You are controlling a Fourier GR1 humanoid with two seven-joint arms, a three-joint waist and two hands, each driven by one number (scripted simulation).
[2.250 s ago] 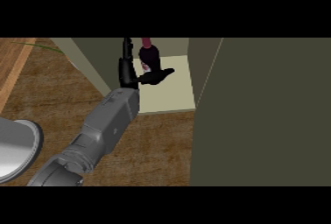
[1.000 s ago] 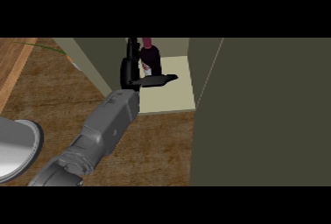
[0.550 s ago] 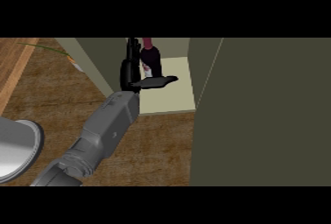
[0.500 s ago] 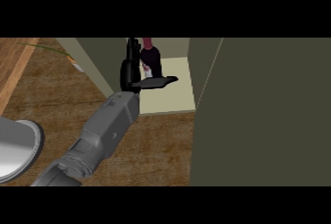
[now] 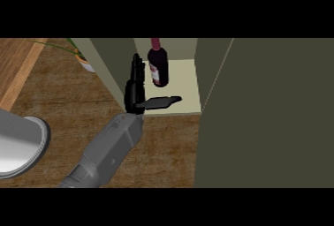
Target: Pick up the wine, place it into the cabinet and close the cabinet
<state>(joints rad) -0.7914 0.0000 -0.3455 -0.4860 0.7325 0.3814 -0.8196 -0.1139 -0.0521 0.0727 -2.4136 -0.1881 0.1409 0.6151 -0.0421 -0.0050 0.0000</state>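
One grey forearm comes up from the bottom of the view and goes to the cabinet. At its end is the black left hand. The hand is at the front of the cabinet, by the left wall.

The fingers are straight and point toward the back of the cabinet. The thumb sticks out to the right, over the pale floor of the shelf. The hand is spread flat and has hold of nothing.

The wine bottle stands up inside the cabinet, on that pale floor. It is dark, with a light label on its side. It is just to the right of the fingers. I cannot tell if they touch it.

The door is open. It is the big dark green panel on the right.

On the brown wooden counter, a grey round thing sits at the left edge. A small green plant stands left of the cabinet.
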